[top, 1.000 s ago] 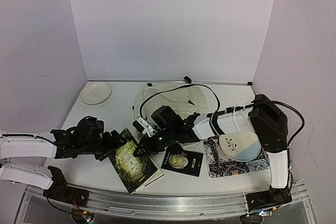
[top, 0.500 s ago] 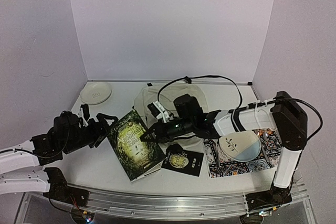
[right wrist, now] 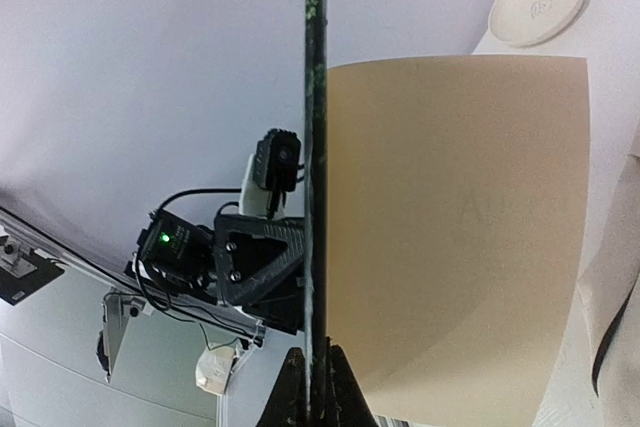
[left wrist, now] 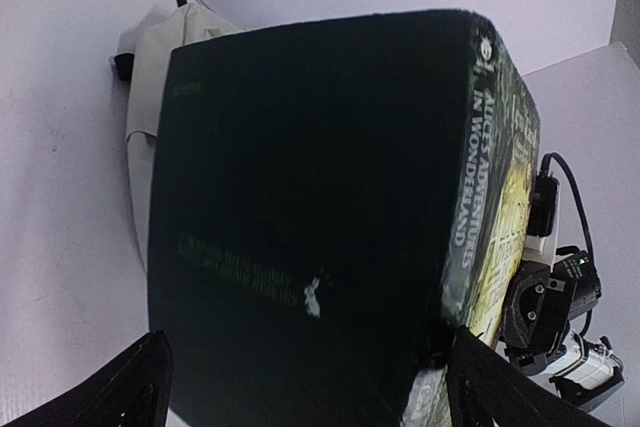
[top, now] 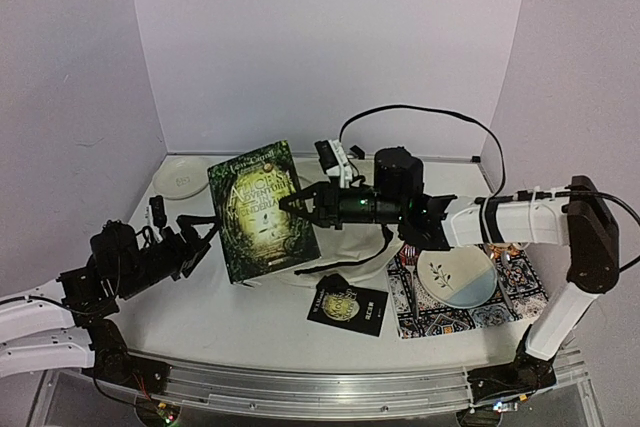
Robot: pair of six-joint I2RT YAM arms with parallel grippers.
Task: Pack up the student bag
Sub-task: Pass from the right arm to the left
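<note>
So far, packing looks barely begun: no picture shows anything inside the student bag [left wrist: 150, 67]. It lies slumped at the back of the counter [top: 230, 322], mostly hidden behind the raised book and the right arm, and I cannot tell whether its mouth is open.

The green book [top: 262, 209] is off the counter and stands upright in the air in front of the bag. The right tool [top: 300, 201] is closed tight on its right-hand edge. In the right wrist view only a thin dark board sits between the tips while a beige page hangs away beside it, so it probably grips the cover alone, a weak hold for a thick book.

The left tool [top: 200, 232] is spread wide and holds nothing. It sits just beside the book's lower left corner, facing the back cover and spine; I cannot tell if it touches.

A small black book [top: 347, 307] lies flat near the front, beside the patterned mat [top: 420, 319] and its dish [top: 455, 279].

Both books remain to go in, and possibly the closing of the bag.
</note>
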